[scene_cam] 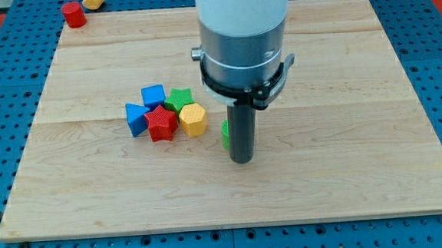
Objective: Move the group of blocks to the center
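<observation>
You see my tip (242,160) on worktop (339,170), no grasp possible, rod only. Green block (225,133) touching rod. Cluster: red star (162,124), yellow block (193,119), blue blocks (137,118), green star (178,100), lies toward view's left of tip.

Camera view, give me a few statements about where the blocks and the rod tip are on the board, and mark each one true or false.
1. The red star block sits in a cluster with two blue blocks, a green star and a yellow block. True.
2. My tip is at the view's left of that cluster. False: it is at the view's right of it, apart from the yellow block.
3. A green block shows just beside the rod, partly hidden by it. True.
4. The red cylinder lies at the wooden board's bottom edge. False: it is off the board, near the view's top left corner.
5. A second yellow block is beside the red cylinder. True.
</observation>
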